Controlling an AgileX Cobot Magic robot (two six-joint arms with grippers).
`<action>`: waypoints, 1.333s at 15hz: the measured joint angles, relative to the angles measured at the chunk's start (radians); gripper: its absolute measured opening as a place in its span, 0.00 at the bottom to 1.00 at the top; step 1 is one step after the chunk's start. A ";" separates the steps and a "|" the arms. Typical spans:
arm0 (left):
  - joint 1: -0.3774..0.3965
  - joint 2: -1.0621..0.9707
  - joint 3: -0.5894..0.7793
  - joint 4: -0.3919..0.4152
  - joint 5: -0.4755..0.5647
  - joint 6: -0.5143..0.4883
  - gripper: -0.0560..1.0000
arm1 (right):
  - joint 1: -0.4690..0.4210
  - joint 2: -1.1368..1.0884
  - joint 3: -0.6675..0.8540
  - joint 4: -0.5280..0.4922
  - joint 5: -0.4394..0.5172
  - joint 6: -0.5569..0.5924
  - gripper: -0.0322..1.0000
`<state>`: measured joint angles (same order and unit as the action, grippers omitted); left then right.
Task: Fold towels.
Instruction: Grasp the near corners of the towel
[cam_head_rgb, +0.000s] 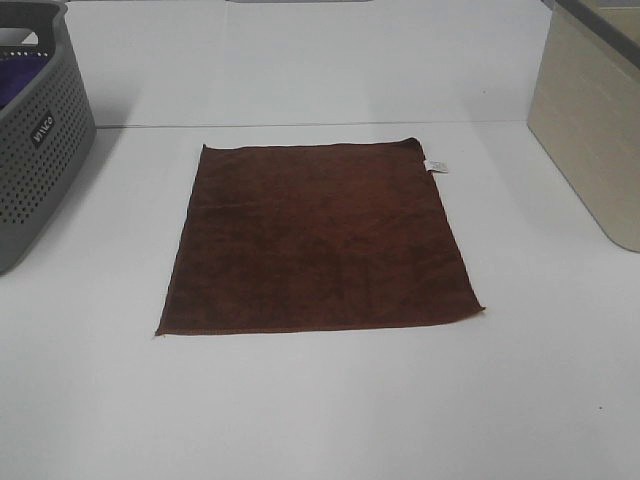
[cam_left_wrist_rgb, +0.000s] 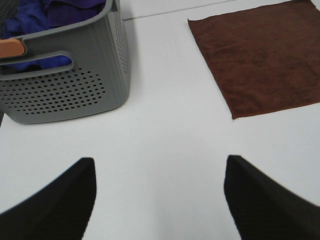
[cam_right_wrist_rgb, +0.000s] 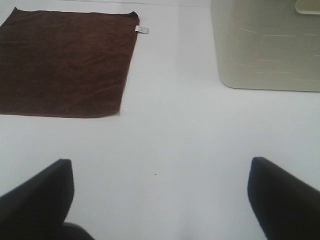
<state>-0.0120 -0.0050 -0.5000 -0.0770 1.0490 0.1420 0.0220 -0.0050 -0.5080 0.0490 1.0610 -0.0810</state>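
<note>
A: Where does the dark reddish-brown square terry towel (cam_head_rgb: 320, 240) lie?

B: Seen from the high camera, it is spread flat in a single layer at the middle of the white table (cam_head_rgb: 320, 420). Its stitched hem shows along the near edge.

A: And the small white tag (cam_head_rgb: 436, 166)?

B: At the towel's far corner, about one o'clock from its centre, poking out onto the table.

A: What stands around it?

B: A grey perforated plastic basket (cam_head_rgb: 40, 150) sits at ten o'clock from the towel, apart from it, with purple fabric (cam_left_wrist_rgb: 35, 15) heaped inside. At two o'clock is a pale beige smooth-walled bin (cam_head_rgb: 590, 130), also apart from the cloth.

A: The left gripper (cam_left_wrist_rgb: 159, 165)?

B: Its two dark fingers (cam_left_wrist_rgb: 55, 205) stand wide apart over bare table, with nothing between them. In its wrist camera the basket and the towel's near corner both lie ahead of it, and it touches neither.

A: And the right gripper (cam_right_wrist_rgb: 160, 162)?

B: Much the same. The jaws are spread wide and empty above bare table. The towel's tagged side and the bin are both ahead of it, neither touched.
</note>
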 joint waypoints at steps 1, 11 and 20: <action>0.000 0.000 0.000 0.000 0.000 0.000 0.69 | 0.000 0.000 0.000 0.000 0.000 0.000 0.91; 0.000 0.000 0.000 0.000 0.000 0.000 0.69 | 0.000 0.000 0.000 0.000 0.000 0.000 0.91; 0.000 0.000 0.000 -0.001 0.000 0.000 0.69 | 0.000 0.000 0.000 0.000 0.000 0.000 0.91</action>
<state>-0.0120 -0.0050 -0.5000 -0.0780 1.0490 0.1420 0.0220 -0.0050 -0.5080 0.0490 1.0610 -0.0810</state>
